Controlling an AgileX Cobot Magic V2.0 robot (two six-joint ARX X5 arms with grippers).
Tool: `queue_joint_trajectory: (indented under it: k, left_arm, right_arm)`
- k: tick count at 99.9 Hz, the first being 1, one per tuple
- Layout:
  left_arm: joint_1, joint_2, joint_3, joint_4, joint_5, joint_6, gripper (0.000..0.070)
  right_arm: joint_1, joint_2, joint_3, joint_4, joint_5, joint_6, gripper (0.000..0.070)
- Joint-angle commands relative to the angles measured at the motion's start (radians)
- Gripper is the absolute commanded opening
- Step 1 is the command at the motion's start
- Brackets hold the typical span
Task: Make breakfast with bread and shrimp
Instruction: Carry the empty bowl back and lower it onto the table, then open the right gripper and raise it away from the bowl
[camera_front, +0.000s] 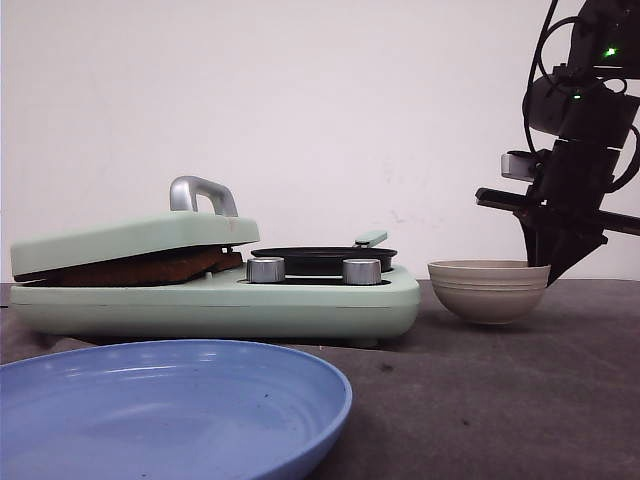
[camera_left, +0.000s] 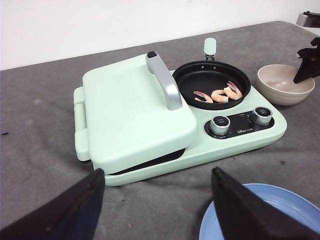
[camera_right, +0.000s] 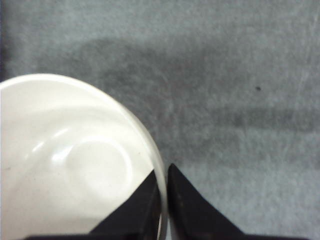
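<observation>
The bread (camera_front: 150, 268) shows only as a brown crust edge pressed under the not fully shut lid (camera_left: 132, 107) of the mint-green breakfast maker (camera_front: 300, 300). Three pink shrimp (camera_left: 219, 95) lie in its round black pan (camera_left: 200, 75). My right gripper (camera_right: 165, 172) is shut on the rim of an empty beige bowl (camera_right: 75, 165), one finger inside and one outside. This bowl (camera_front: 487, 290) sits on the table to the right of the maker. My left gripper (camera_left: 157, 171) hangs open above the table in front of the maker, holding nothing.
A blue plate (camera_front: 170, 400) lies at the front left, near the maker's front edge and beside my left gripper's finger (camera_left: 240, 205). Two silver knobs (camera_left: 220, 125) sit on the maker's front right. The lid's grey handle (camera_left: 162, 82) stands up.
</observation>
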Motion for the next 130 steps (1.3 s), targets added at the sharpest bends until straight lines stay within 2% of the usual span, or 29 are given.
queue_joint_trajectory:
  k: [1,58,63,76,82,130]
  left_arm:
    - [-0.002,0.002,0.004,0.014,0.001,-0.002,0.0348]
    - [-0.002,0.002,0.004,0.011,0.002,-0.002,0.0348]
    - [-0.002,0.002,0.004,0.011,0.001,-0.002,0.0348]
    - [-0.002,0.002,0.004,0.011,0.001,-0.002,0.0348]
    - [-0.002,0.002,0.004,0.010,0.001,-0.002,0.0348]
    - [-0.002,0.002,0.004,0.011,0.001,-0.002,0.0348]
  right_arm:
    - [0.003,0.018,0.018,0.000,-0.002,0.010,0.0004]
    - [0.004,0.018,0.018,-0.018,-0.002,-0.018,0.0019]
    - [0.004,0.018,0.018,-0.020,-0.004,-0.026,0.0061]
    - [0.004,0.018,0.018,-0.022,-0.003,-0.030,0.0293]
    - [0.004,0.018,0.018,-0.022,-0.003,-0.031,0.0348]
    - [-0.005,-0.081,0.020,-0.023,-0.001,-0.059,0.0360]
